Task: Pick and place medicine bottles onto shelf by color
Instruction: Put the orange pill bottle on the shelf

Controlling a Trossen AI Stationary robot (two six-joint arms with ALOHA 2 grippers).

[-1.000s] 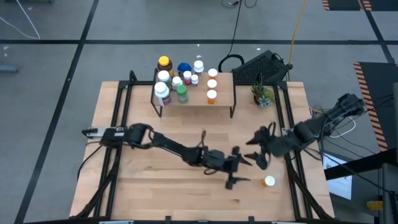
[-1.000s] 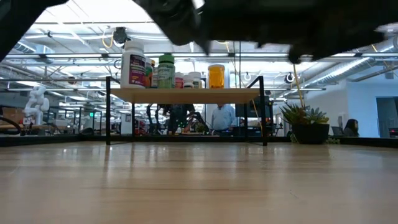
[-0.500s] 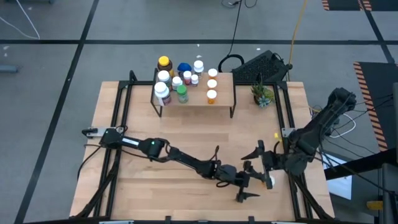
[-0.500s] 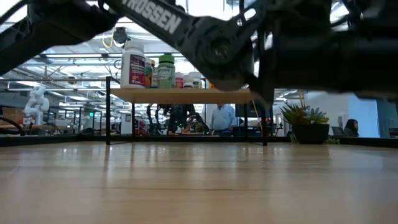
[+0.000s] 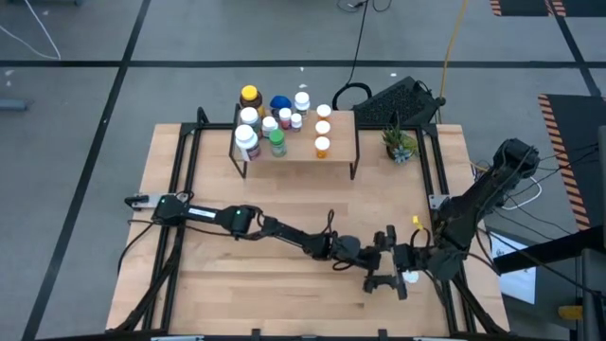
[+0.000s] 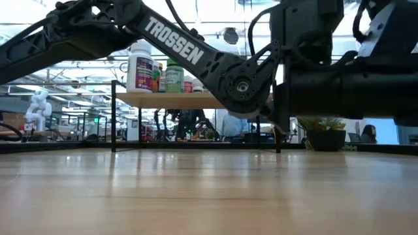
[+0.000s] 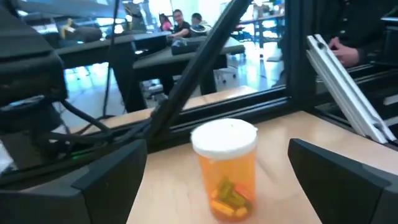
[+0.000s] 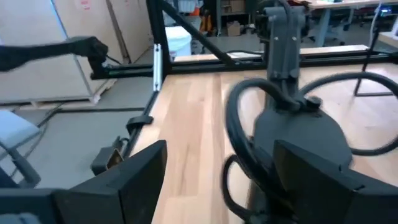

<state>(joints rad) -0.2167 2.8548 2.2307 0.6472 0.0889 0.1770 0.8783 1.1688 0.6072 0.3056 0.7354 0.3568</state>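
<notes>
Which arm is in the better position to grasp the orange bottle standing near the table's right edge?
Left. The left gripper is open with the orange bottle upright between its fingers, while the right gripper faces the left arm instead.

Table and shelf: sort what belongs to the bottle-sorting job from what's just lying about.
Job:
orange bottle between the open left gripper's fingers
bottles on the shelf
shelf
right gripper, open, close by

Lying about:
potted plant
black bag on the floor

Pale wood counter (image 5: pixel 284 275), smooth with a soft sheen. Translucent glossy orange plastic bottle (image 7: pixel 226 170), matt white plastic cap. Left pincer (image 7: pixel 217 186) fingers matt black plastic. Shelf (image 5: pixel 336 149): light wood board, thin dark metal legs.
</notes>
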